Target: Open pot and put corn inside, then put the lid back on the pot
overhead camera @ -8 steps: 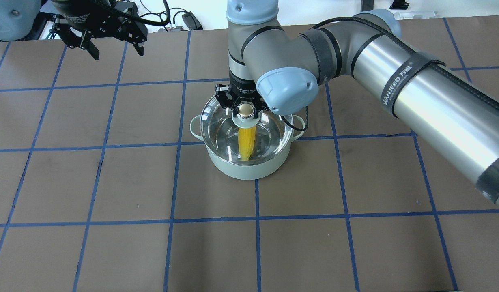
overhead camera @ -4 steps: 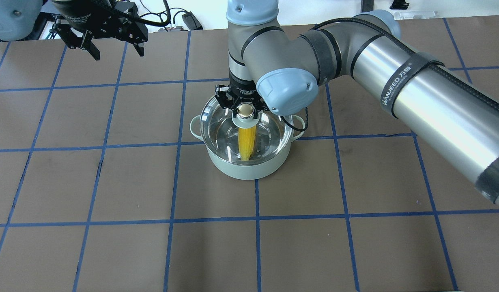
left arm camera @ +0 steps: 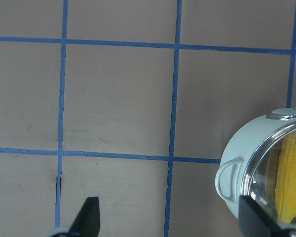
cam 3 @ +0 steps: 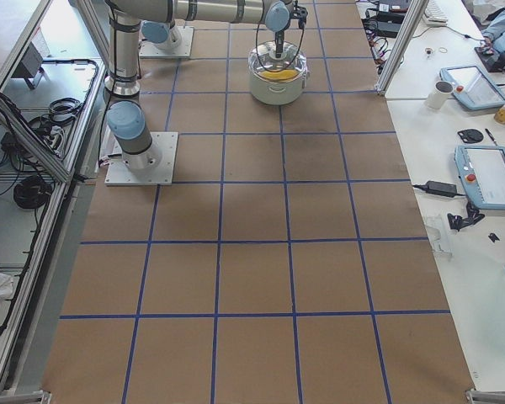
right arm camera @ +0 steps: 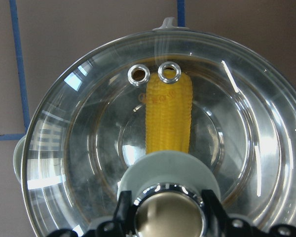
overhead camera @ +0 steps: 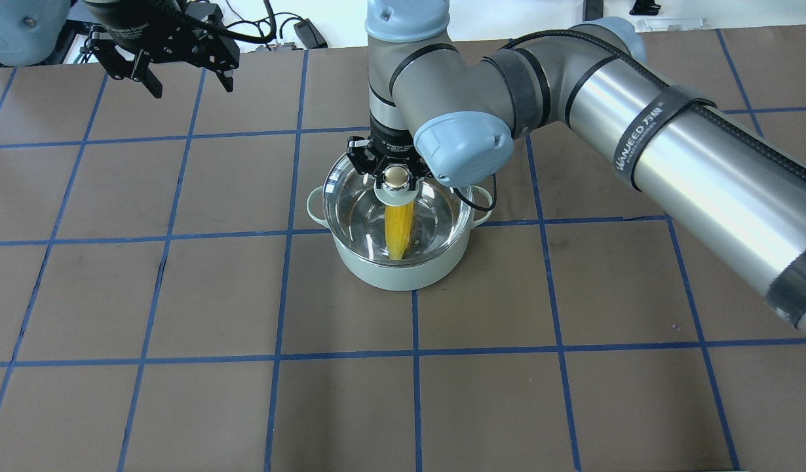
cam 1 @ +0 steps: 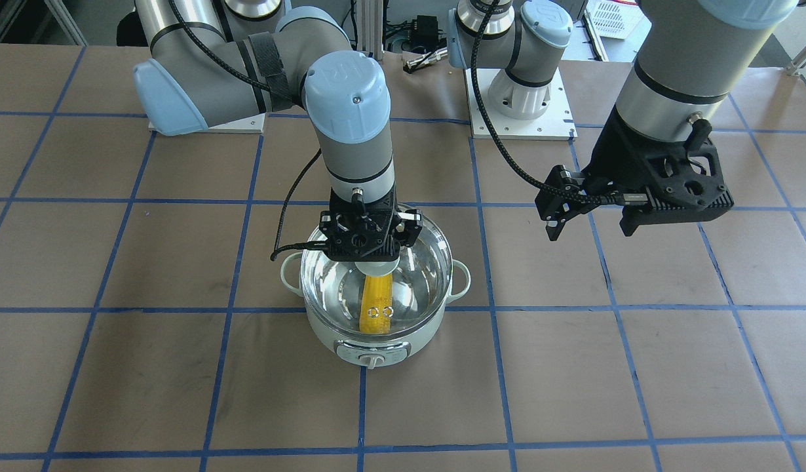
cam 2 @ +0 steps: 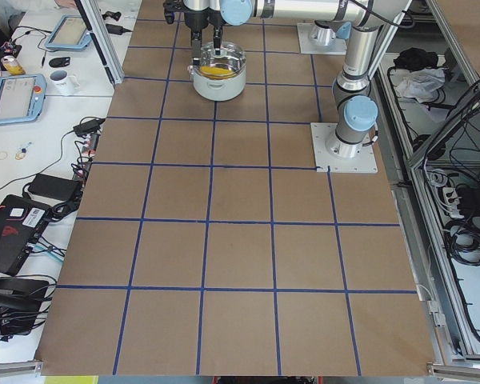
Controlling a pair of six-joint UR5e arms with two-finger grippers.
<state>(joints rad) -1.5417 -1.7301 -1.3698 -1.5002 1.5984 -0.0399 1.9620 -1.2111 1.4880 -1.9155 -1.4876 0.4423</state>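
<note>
The mint-green pot stands on the table near its middle, its control knob on the far side from the robot. The yellow corn lies inside it, seen through the clear glass lid, which rests on the pot's rim. My right gripper points straight down over the lid, with its fingers against both sides of the beige ball knob. My left gripper is open and empty, held high at the table's far left, away from the pot. Its wrist view shows the pot's edge and the corn.
The table is brown paper with a blue tape grid. The right arm's elbow is raised off to the pot's right, back toward its base. Cables and small devices lie beyond the far edge. Side desks hold tablets and a mug.
</note>
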